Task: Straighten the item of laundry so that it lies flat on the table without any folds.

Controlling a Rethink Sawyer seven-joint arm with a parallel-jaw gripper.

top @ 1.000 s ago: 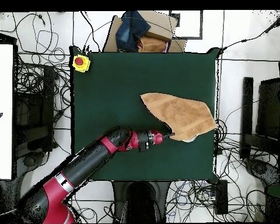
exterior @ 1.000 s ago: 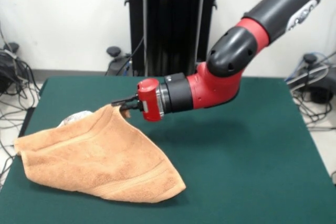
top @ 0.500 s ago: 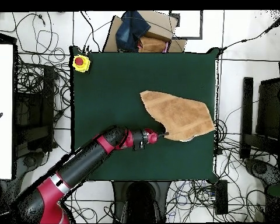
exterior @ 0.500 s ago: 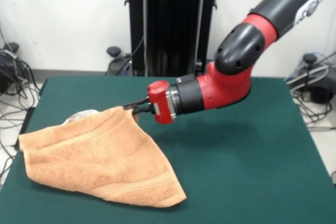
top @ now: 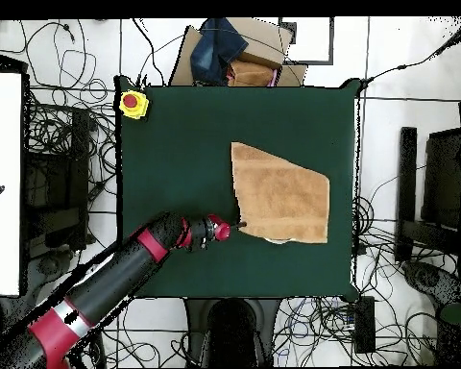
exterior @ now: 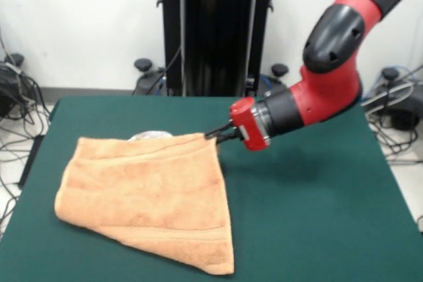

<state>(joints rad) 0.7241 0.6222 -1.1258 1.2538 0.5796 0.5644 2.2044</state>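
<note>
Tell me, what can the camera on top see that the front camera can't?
Only the overhead view shows the yellow box with a red button at a table corner and the cardboard box beyond the table. Both views show a whitish patch behind the towel's far edge. Both show the gripper pinching a towel corner on the green table.

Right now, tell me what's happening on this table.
The robot's gripper is shut on one corner of the orange towel and holds that corner just off the green table. The towel looks mostly spread out near one end of the table, but it is not yet lying fully flat, and something pale shows at its far edge.
</note>
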